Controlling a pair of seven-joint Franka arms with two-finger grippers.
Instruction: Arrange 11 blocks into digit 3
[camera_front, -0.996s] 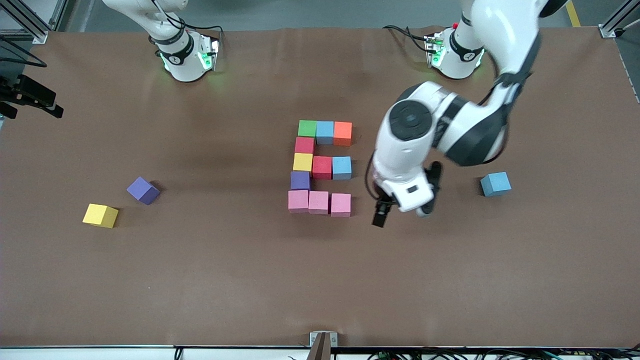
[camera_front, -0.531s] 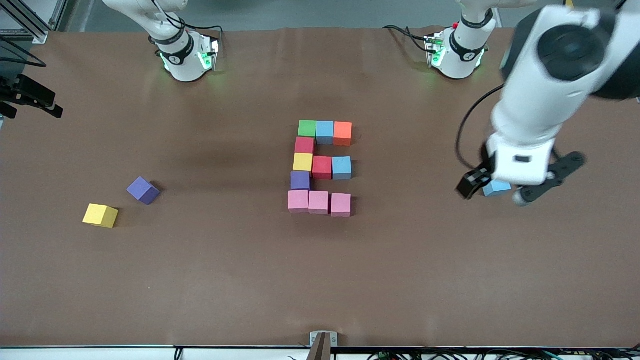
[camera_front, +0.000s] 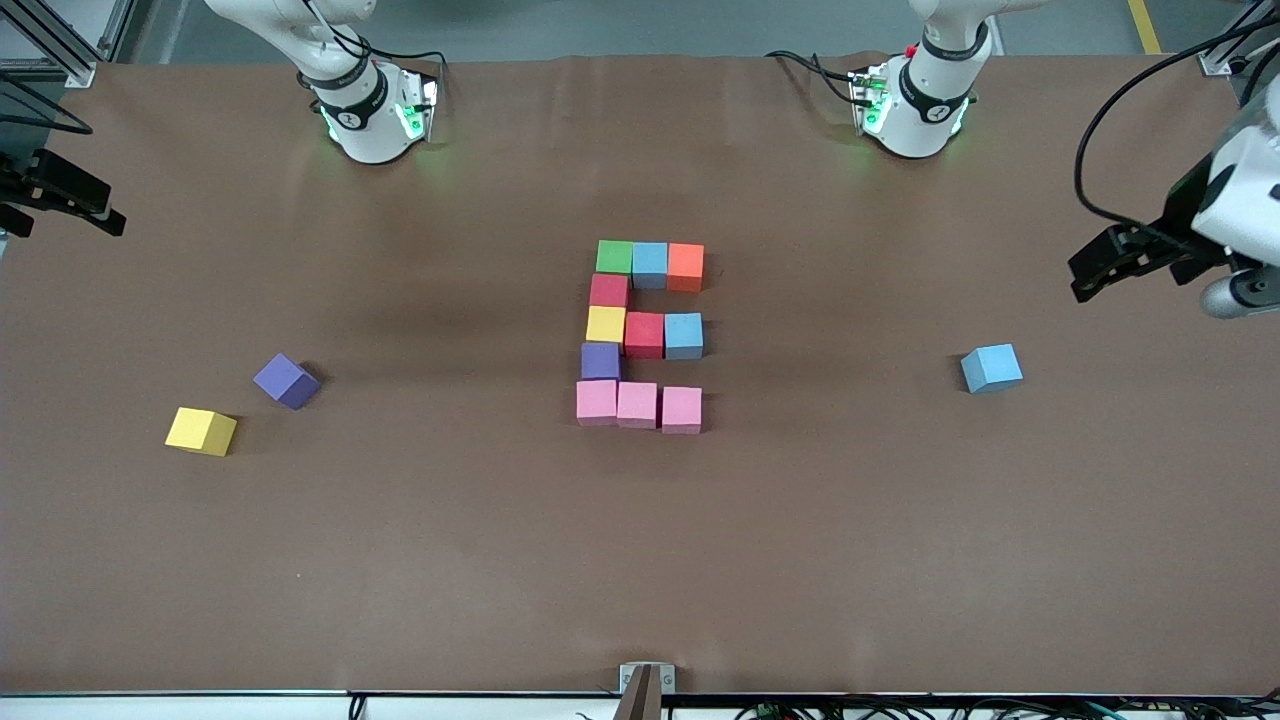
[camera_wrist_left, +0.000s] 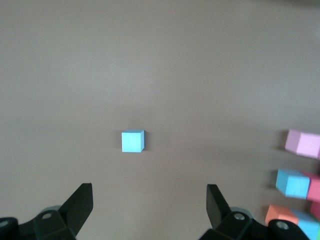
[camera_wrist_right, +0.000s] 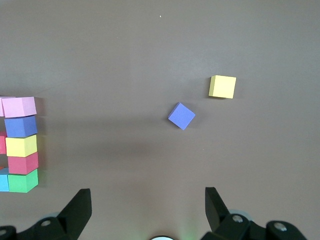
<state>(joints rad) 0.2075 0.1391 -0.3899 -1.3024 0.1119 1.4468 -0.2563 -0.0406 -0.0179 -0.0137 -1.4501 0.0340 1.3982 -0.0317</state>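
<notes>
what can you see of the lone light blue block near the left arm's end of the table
The lone light blue block is a small matte cube that looks like foam, with clean edges and no markings. It sits flat on the brown table, turned slightly askew, well apart from the block figure and touching nothing else. In the left wrist view it lies ahead of the open left gripper, which holds nothing.

left tool (camera_front: 1150, 268) swung from digit 3 (camera_front: 644, 335), tableside
</notes>
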